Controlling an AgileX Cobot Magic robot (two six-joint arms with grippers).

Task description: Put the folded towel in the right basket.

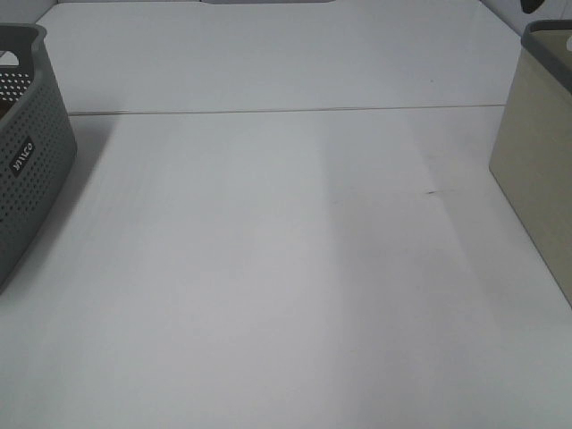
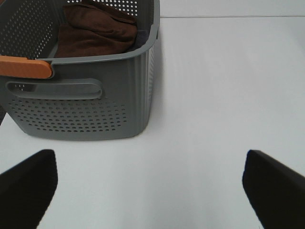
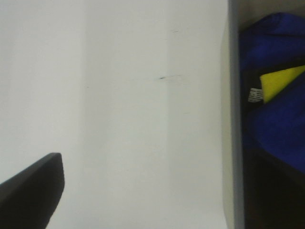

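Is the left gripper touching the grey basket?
Apart. The left wrist view shows bare table between the left gripper and the grey basket.

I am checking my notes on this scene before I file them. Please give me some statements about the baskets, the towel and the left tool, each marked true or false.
1. A brown towel lies inside the grey basket. True.
2. The left tool grips a towel. False: its fingers stand apart with nothing between them.
3. The right basket holds blue cloth. True.
4. A towel lies on the table between the baskets. False: no towel shows there.
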